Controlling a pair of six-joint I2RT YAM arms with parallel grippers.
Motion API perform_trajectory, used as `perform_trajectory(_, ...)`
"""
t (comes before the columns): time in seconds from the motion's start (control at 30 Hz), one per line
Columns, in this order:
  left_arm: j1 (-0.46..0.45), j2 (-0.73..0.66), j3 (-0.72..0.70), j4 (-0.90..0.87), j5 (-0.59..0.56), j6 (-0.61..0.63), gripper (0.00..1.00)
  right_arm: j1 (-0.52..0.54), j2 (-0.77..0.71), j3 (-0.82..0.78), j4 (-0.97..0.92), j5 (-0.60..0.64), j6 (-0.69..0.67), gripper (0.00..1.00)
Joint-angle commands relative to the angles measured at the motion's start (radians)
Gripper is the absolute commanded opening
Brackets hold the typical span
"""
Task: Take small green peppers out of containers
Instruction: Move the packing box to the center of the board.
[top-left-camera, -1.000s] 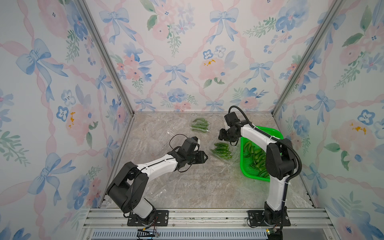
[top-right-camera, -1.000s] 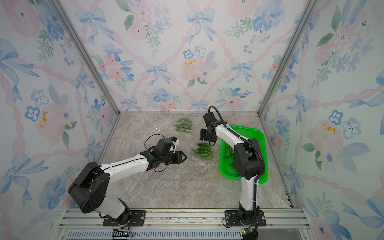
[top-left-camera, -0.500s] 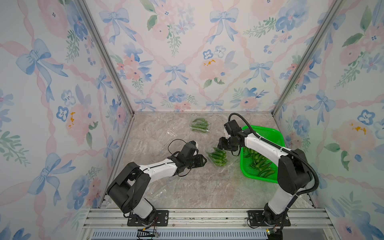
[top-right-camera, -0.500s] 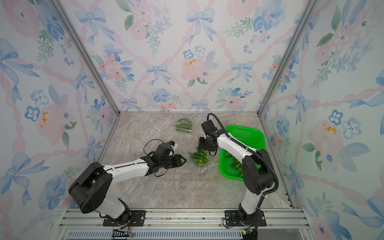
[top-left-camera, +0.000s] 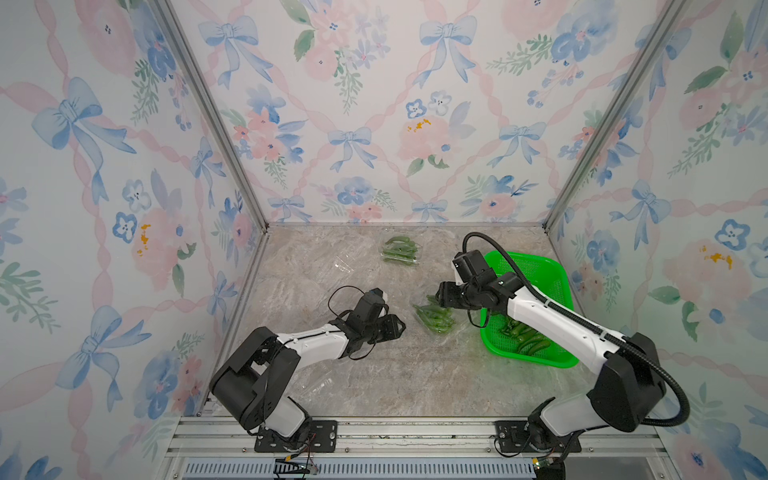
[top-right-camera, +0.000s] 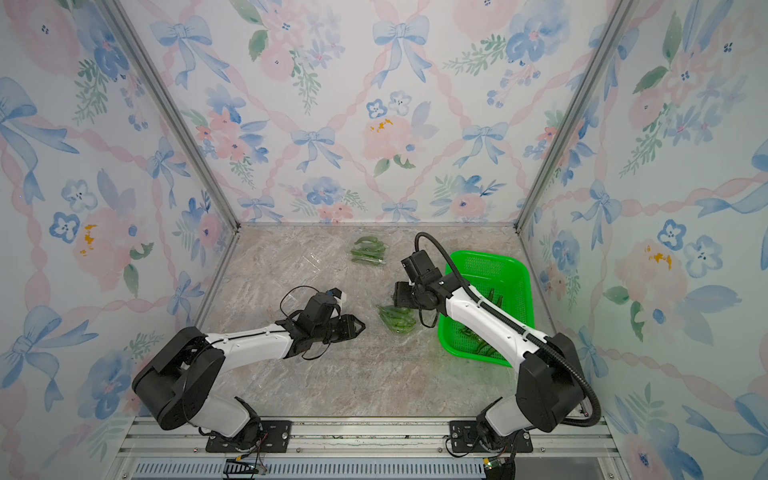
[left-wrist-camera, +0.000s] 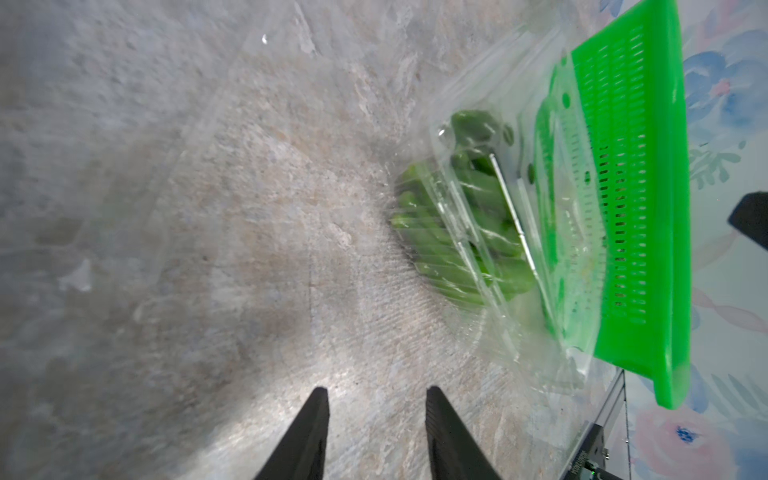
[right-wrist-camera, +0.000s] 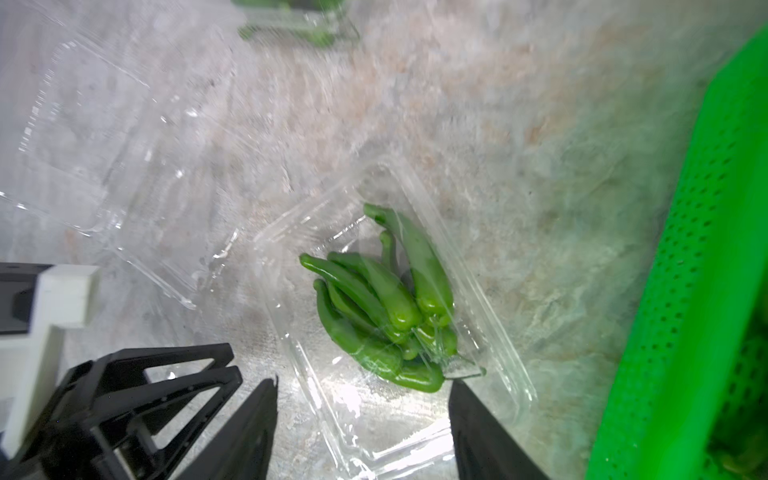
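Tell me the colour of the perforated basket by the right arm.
The basket is bright green, seen best in a top view.

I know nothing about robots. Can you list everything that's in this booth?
loose peppers: several, green, inside the basket
basket: one, bright green, by the right arm
filled containers: two, clear, green peppers inside; one between the grippers, one at the back
empty containers: two visible, clear; mid-table, and near the left arm's base
table: one, grey-beige marble look
walls: three, floral
left gripper: black, open, over bare table
right gripper: black, open, at the middle container
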Motion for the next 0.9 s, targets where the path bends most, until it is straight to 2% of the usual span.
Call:
perform_trajectory(0.0,0.003,0.031,0.008,0.086,0.062,-0.037,0.42,-0.032,0.016,-0.005,0.008,0.013,-0.039,0.66)
perform_trajectory(0.23,0.002,0.087,0.02,0.145,0.059,-0.077,0.42,-0.094,0.105,0.03,0.034,-0.069,-0.062,0.66)
perform_trajectory(0.5,0.004,0.119,0.073,0.173,0.08,-0.1,0.42,-0.113,0.211,0.076,0.032,-0.149,-0.038,0.65)
perform_trajectory(0.87,0.01,0.157,0.077,0.184,0.096,-0.1,0.41,-0.11,0.248,0.058,0.07,-0.161,-0.008,0.65)
